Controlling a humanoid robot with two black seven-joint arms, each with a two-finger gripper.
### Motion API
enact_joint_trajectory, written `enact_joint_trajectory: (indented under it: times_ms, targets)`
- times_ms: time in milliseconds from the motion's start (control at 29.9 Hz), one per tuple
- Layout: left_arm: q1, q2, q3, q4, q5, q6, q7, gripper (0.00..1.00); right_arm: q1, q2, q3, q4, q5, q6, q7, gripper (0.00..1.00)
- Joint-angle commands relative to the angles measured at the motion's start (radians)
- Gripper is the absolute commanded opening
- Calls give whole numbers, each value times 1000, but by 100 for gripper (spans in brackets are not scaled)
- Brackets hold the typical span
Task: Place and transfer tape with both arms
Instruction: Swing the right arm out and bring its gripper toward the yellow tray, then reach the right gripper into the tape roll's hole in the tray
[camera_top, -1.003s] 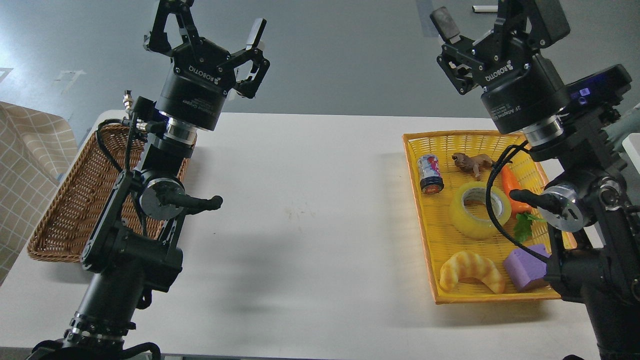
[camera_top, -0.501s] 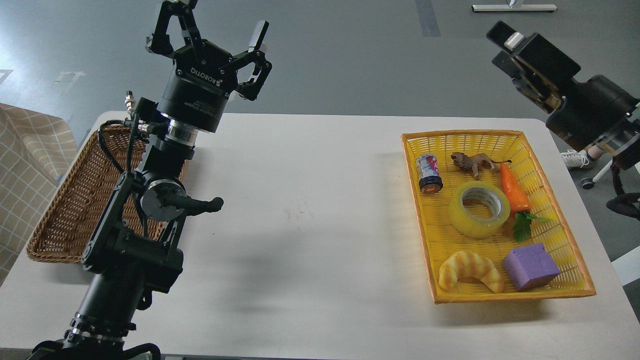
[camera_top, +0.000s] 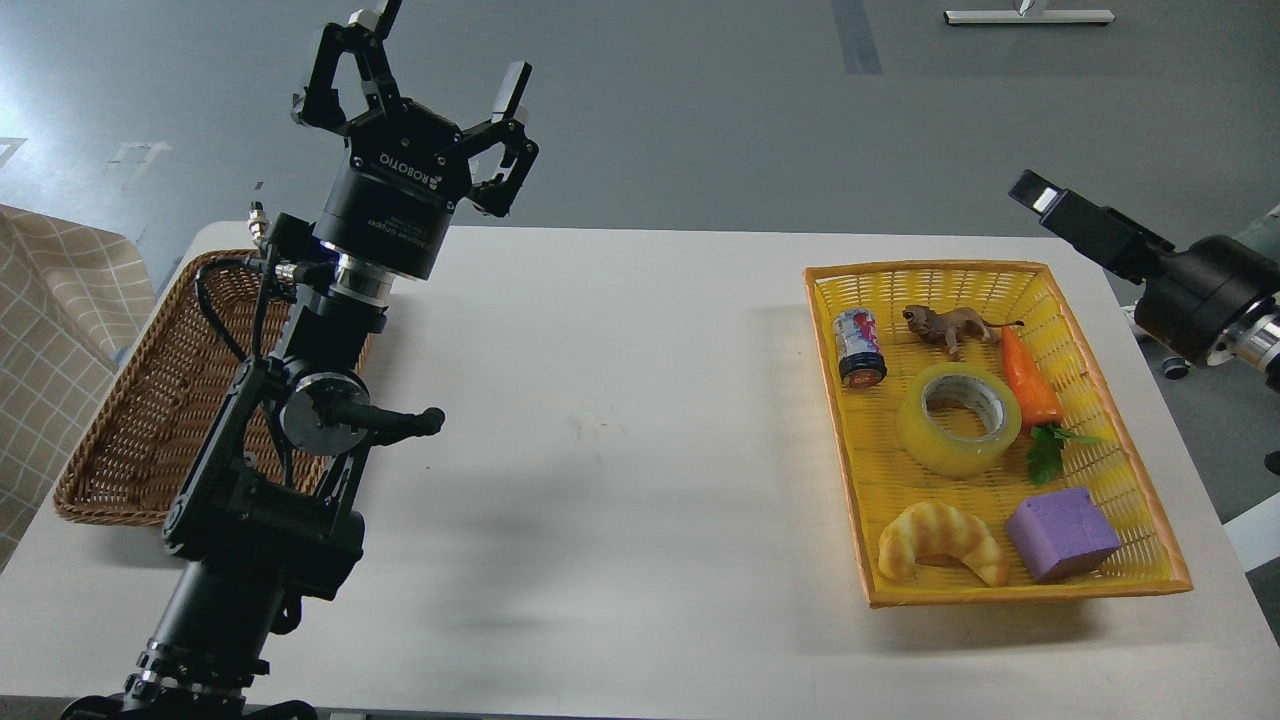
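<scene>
Tape lies flat, core up, near the centre of the yellow basket on the bench, at 3 o'clock in the head view. Around it: can at 10 o'clock, carrot just beside at 2 o'clock, croissant at 6 o'clock. Left gripper raised at 11 o'clock, fingers spread, empty, above the wicker basket. Right gripper off the bench's right edge, seen side-on; released or clenched cannot be told.

A lab: bare grey floor, plain white table, toy props in a yellow basket.
</scene>
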Motion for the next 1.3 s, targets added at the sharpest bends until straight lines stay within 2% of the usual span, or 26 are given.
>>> enact_joint_trajectory:
  times_ms: [0, 134, 201, 267, 401, 568, 635, 702, 1069, 1270]
  targets:
    - [-7, 0, 0, 0, 0, 5, 0, 98, -7, -14, 20, -2, 4, 3, 2, 100]
    - [-8, 0, 0, 0, 0, 5, 0, 98, -16, -62, 68, 19, 6, 30, 16, 100]
    - [-5, 0, 0, 0, 0, 5, 2, 98, -7, -140, 68, 45, 6, 87, 36, 100]
    - [-1, 0, 0, -2, 0, 3, 2, 98, -3, -214, 66, 56, 4, 109, 100, 100]
    - [1, 0, 0, -2, 0, 3, 2, 98, -11, -212, 58, 50, 3, 109, 110, 100]
    - [1, 0, 1, -2, 0, 0, 2, 98, -14, -192, 29, 30, -100, 109, 70, 99]
    - [1, 0, 1, -2, 0, 0, 2, 98, -14, -150, 18, 10, -210, 109, 15, 98]
    - [1, 0, 1, -2, 0, -2, 2, 98, -14, -105, 20, -15, -297, 109, -5, 98]
    - [1, 0, 3, 0, 0, -3, 2, 98, 46, -13, -64, -110, -505, 98, -5, 98]
    - [3, 0, 1, 1, 0, -2, 2, 98, 47, 44, -124, -185, -505, 59, -7, 97]
